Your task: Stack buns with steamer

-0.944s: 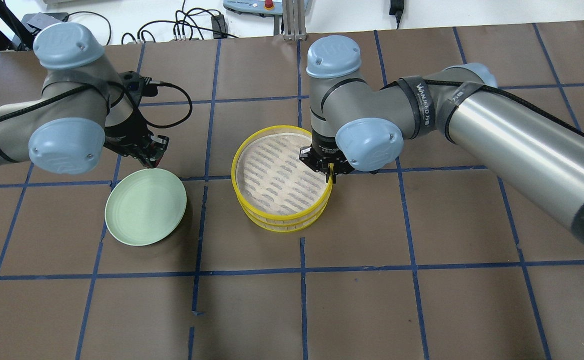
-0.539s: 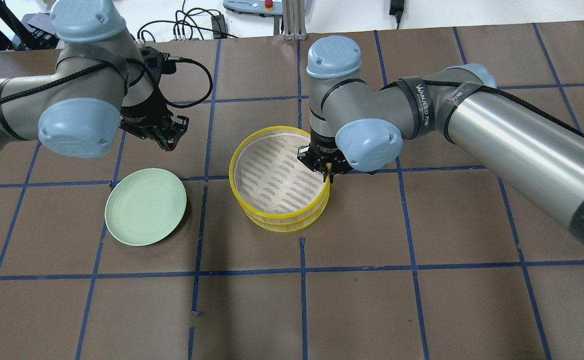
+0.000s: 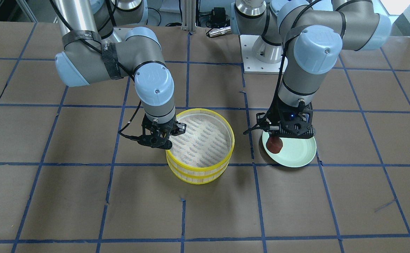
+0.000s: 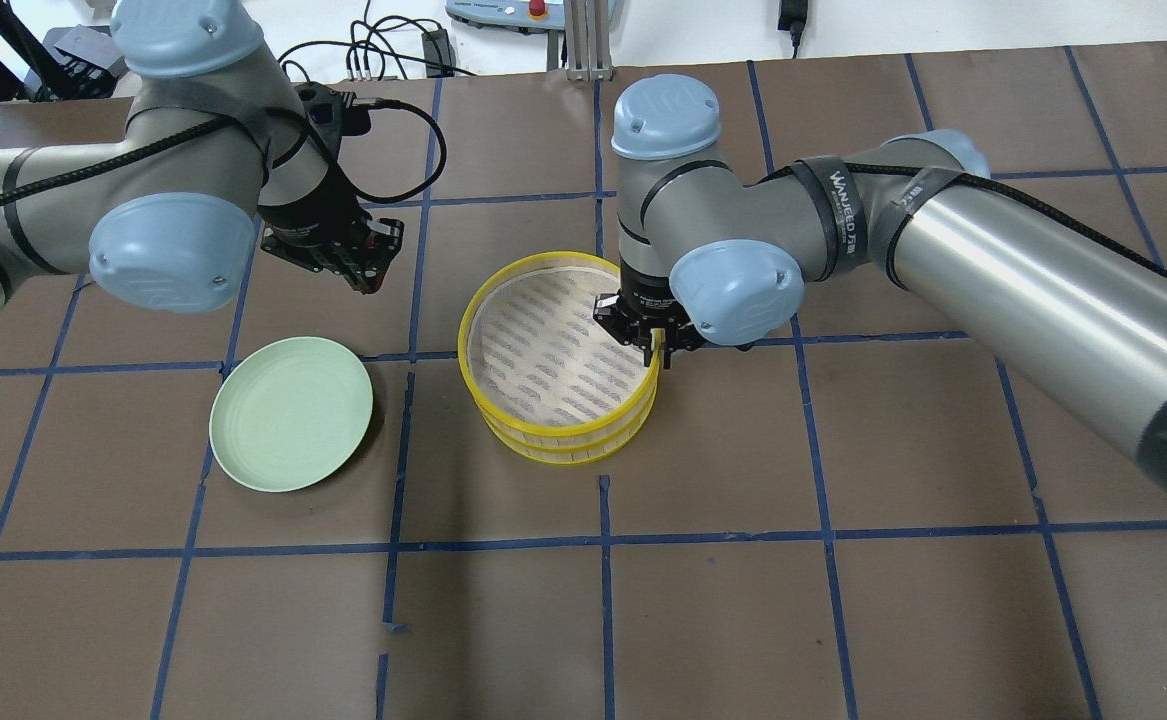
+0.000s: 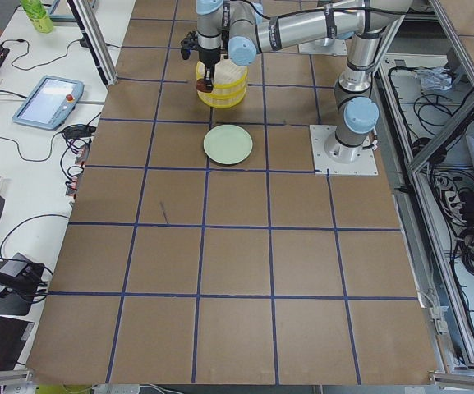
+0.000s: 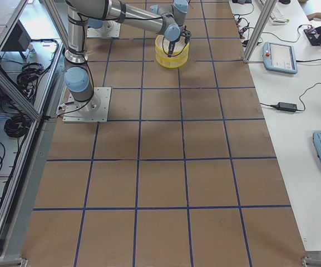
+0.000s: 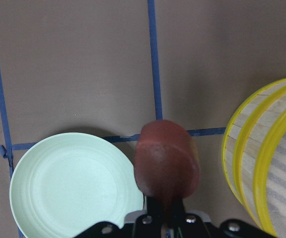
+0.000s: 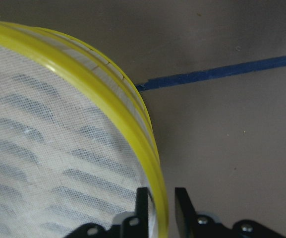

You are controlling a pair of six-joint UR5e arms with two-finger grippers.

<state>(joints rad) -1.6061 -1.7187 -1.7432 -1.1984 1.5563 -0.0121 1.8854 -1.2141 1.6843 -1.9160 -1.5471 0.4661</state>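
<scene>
The yellow bamboo steamer (image 4: 543, 360) stands mid-table as two stacked tiers with a white mesh floor; it also shows in the front view (image 3: 205, 144). My right gripper (image 4: 658, 348) is opening around the top tier's rim (image 8: 133, 116), one finger inside and one outside. My left gripper (image 4: 368, 268) is shut on the dark reddish-brown bun (image 7: 166, 163) and holds it above the table between the pale green plate (image 4: 291, 413) and the steamer. The bun also shows in the front view (image 3: 274, 144). The plate is bare. The white bun is out of view.
Brown paper with blue tape lines (image 4: 603, 540) covers the table. Cables and a control box (image 4: 383, 50) lie beyond the far edge. The arms' base plate (image 3: 261, 59) sits at the robot's side of the table.
My left gripper has moved from the plate's far edge toward the far side and right, nearer the steamer. My right gripper stays on the rim; the steamer has shifted slightly.
</scene>
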